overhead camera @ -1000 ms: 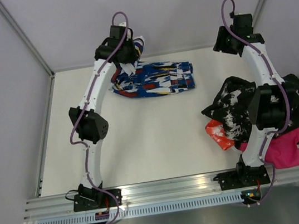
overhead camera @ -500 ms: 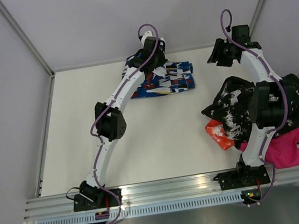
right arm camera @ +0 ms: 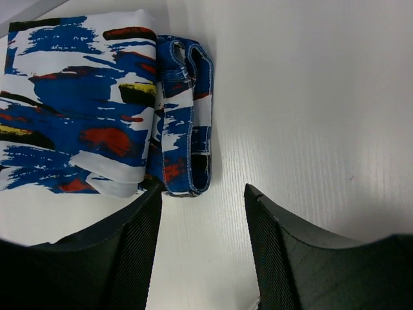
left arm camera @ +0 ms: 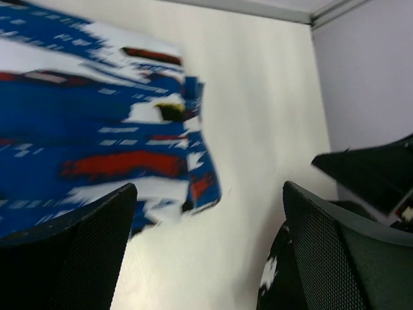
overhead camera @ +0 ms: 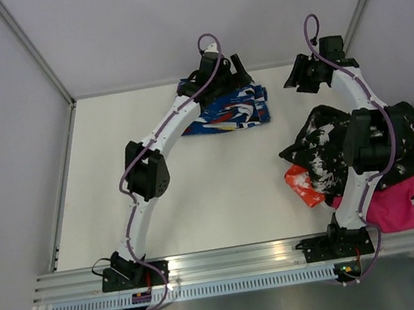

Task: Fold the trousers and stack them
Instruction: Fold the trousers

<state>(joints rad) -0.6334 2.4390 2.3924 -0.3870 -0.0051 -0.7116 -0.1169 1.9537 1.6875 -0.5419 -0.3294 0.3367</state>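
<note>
Far back on the bench [overhead camera: 117, 176], folded trousers [overhead camera: 228, 111], lying flat. Just above them, left pincer [overhead camera: 235, 69], spread wide apart, holding nothing. Near their right end, right pincer [overhead camera: 297, 79], also apart and empty. By the right edge, heap of clothes [overhead camera: 330, 144].

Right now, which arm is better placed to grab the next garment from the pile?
Probably right: the pile lies beside that arm, and the right end effector is open and empty. The left end effector hovers over the folded trousers.
</note>
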